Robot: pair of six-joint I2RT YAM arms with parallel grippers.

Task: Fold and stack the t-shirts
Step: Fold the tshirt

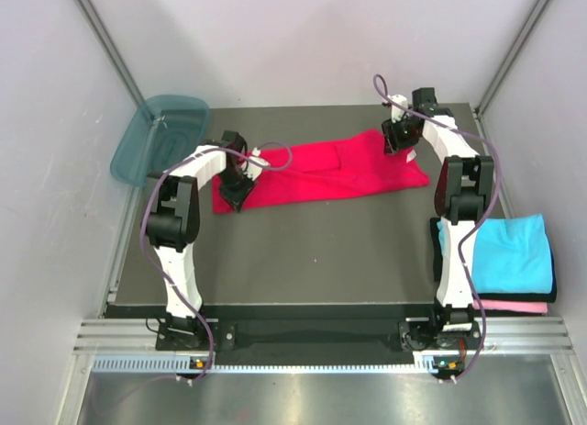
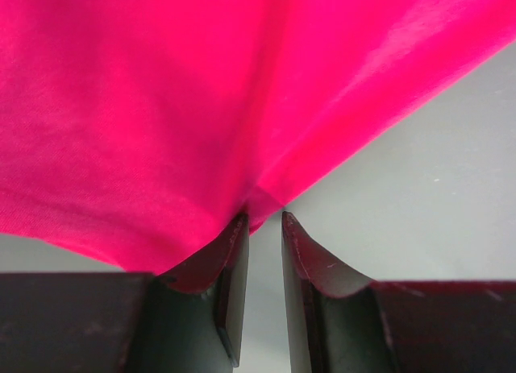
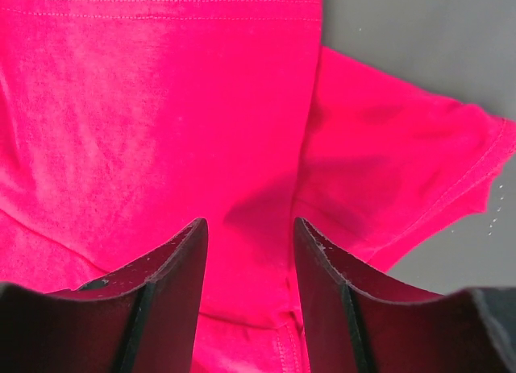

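From the top camera I see the red t-shirt (image 1: 321,173) stretched across the far half of the table (image 1: 303,251). The left gripper (image 1: 232,191) is at its left end and the right gripper (image 1: 397,146) at its far right corner. The cyan t-shirt (image 1: 509,255) lies folded on a black t-shirt (image 1: 518,307) at the right edge. On the left wrist camera the jaws are nearly closed, and cloth gathers at their tips, not yet pinched. On the right wrist camera the jaws are spread over the cloth, gripping nothing.
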